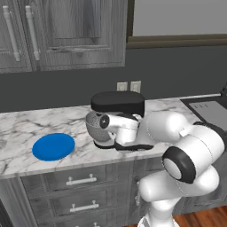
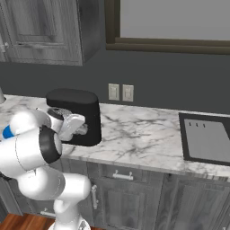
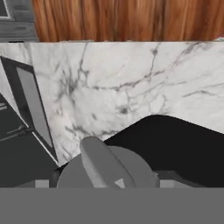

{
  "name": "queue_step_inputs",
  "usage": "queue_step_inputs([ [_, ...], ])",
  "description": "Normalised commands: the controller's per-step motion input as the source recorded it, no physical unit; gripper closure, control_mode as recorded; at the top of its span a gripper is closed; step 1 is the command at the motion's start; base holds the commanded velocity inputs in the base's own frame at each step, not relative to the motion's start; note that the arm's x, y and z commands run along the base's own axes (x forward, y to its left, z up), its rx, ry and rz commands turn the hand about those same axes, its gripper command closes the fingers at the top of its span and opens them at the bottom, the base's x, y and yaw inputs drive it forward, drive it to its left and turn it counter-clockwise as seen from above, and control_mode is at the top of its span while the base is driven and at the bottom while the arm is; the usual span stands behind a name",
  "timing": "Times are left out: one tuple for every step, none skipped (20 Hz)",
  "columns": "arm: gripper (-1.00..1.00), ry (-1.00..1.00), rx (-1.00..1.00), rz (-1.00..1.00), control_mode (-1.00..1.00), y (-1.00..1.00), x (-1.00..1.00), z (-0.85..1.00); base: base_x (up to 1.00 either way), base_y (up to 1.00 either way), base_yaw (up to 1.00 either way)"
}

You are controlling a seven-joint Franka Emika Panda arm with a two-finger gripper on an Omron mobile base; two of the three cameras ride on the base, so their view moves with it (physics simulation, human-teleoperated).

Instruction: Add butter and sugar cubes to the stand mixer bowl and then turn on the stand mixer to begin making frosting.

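Note:
The black stand mixer stands on the marble counter with its grey metal bowl under the head. My hand is pressed in low against the mixer's side, in front of the bowl. In the hand view the round grey knob with its raised lever sits on the black mixer body. My gripper is open, one fingertip on each side of the knob with a small gap to it. The butter and the sugar cubes are out of view.
A flat blue plate lies left of the mixer, with nothing showing on it. A dark-rimmed sink sits at the counter's right end. Wall outlets and upper cabinets are behind, drawers below the counter edge.

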Motion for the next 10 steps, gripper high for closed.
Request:
queue_step_inputs([
  [1.0, 0.19, 0.7, 0.15, -1.0, -0.95, 0.19, 0.11, 0.0, 0.0, 0.0],
  [1.0, 0.19, 0.72, 0.17, -1.0, -0.95, 0.25, 0.06, 0.0, 0.0, 0.0],
  [1.0, 0.2, 0.71, 0.18, -1.0, -0.91, 0.32, 0.03, 0.0, 0.0, 0.0],
  [1.0, 0.2, 0.71, 0.2, -1.0, -0.9, 0.34, 0.0, 0.0, 0.0, 0.0],
  [1.0, 0.19, 0.71, 0.21, -1.0, -0.87, 0.35, 0.0, 0.0, 0.0, 0.0],
  [1.0, 0.18, 0.72, 0.21, -1.0, -0.81, 0.4, 0.0, 0.0, 0.0, 0.0],
  [1.0, 0.19, 0.71, 0.21, -1.0, -0.74, 0.46, 0.0, 0.0, 0.0, 0.0],
  [1.0, 0.19, 0.72, 0.21, -1.0, -0.71, 0.44, 0.0, 0.0, 0.0, 0.0],
  [1.0, 0.18, 0.72, 0.21, -1.0, -0.71, 0.45, 0.0, 0.0, 0.0, 0.0],
  [1.0, 0.18, 0.72, 0.21, -1.0, -0.69, 0.41, 0.0, 0.0, 0.0, 0.0],
])
